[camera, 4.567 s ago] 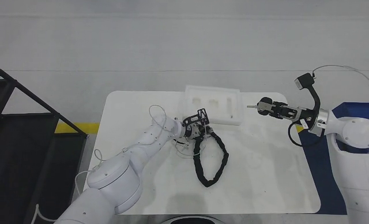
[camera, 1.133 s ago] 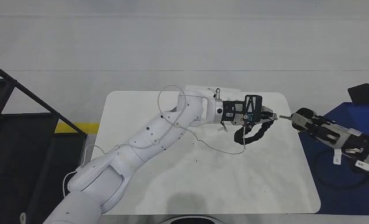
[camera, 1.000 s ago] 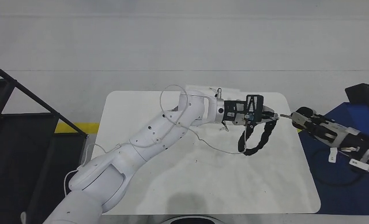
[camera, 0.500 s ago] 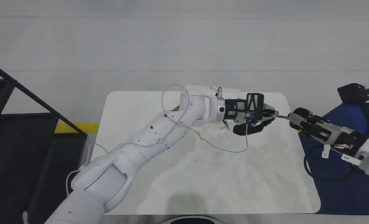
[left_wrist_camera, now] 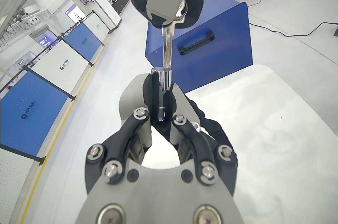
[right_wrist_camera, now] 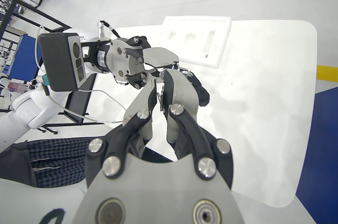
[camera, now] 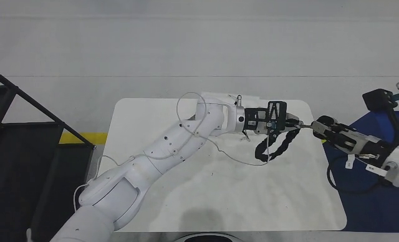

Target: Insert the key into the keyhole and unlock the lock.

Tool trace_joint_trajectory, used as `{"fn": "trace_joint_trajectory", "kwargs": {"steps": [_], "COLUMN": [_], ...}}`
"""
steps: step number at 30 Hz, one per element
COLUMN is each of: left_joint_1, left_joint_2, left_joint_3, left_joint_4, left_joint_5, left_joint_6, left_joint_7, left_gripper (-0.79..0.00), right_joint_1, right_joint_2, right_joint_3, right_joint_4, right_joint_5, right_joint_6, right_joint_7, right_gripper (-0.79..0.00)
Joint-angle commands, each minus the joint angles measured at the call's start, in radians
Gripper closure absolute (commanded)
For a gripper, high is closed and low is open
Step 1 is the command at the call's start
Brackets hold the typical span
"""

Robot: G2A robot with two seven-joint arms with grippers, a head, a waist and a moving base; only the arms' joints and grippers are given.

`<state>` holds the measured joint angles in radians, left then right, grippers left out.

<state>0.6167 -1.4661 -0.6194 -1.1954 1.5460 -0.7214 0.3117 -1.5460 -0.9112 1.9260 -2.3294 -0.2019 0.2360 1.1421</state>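
My left gripper (left_wrist_camera: 158, 89) is shut on the lock's chrome cylinder (left_wrist_camera: 161, 85), held above the table's right part. The lock's black cable (camera: 274, 147) hangs down from it. My right gripper (right_wrist_camera: 161, 82) is shut on the key's head (right_wrist_camera: 160, 101). In the left wrist view the key's silver blade (left_wrist_camera: 167, 50) runs from the right gripper (left_wrist_camera: 169, 11) to the cylinder's end face, where its tip meets the keyhole. How deep it sits I cannot tell. From above, the left gripper (camera: 282, 123) and the right gripper (camera: 317, 125) face each other, with the key (camera: 303, 125) between them.
A white foam tray (right_wrist_camera: 195, 40) with recesses lies at the back of the white table (camera: 187, 198). A blue cabinet (left_wrist_camera: 211, 35) stands past the table's right edge. A thin white cable (camera: 237, 159) trails from the left arm over the table.
Since the oldest frame the left arm has lifted the lock from mid-table to the right gripper. In the last second the key stayed at the cylinder while the hanging cable swung.
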Motion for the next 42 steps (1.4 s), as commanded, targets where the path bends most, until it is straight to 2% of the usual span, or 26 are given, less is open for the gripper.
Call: {"fn": "trace_joint_trajectory", "kwargs": {"steps": [1,16,42], "left_joint_1": [0.001,0.010,0.038], "left_joint_2": [-0.001,-0.010,-0.010], "left_joint_3": [-0.002,-0.011,-0.040], "left_joint_4": [0.003,0.013,0.002], "left_joint_5": [0.000,0.005,0.034], "left_joint_6": [-0.002,-0.019,-0.022], "left_joint_7": [0.000,0.022,0.033], "left_gripper": [0.000,0.000,0.000], "right_joint_1": [0.002,0.001,0.008], "right_joint_2": [0.002,0.014,0.030], "right_joint_3": [-0.002,-0.031,-0.055], "right_joint_4": [-0.001,-0.012,-0.019], "right_joint_5": [-0.003,-0.080,-0.081], "right_joint_6": [-0.003,-0.003,0.006], "right_joint_7": [-0.003,-0.024,-0.016], "right_gripper": [0.000,0.000,0.000]}}
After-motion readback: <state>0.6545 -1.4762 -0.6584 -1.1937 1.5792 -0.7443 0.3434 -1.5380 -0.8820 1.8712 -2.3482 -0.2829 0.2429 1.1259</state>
